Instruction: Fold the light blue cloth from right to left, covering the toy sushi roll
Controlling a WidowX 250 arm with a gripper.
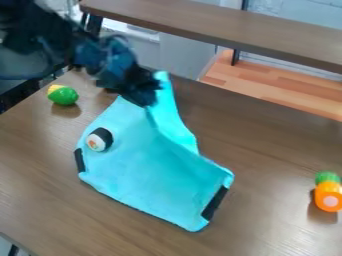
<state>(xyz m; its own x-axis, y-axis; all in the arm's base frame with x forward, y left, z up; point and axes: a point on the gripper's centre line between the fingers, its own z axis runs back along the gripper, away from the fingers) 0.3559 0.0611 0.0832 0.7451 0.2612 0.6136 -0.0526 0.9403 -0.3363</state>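
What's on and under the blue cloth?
On top: a sushi roll, near one black strip. The gripper hides part of the far end. Underneath: can't tell, the cloth covers that patch of table.

Indoor room, perhaps a lab or workshop, with a brown wood-look table (267, 150), a long raised shelf (220, 25) and a pale brick wall (294, 15) behind.
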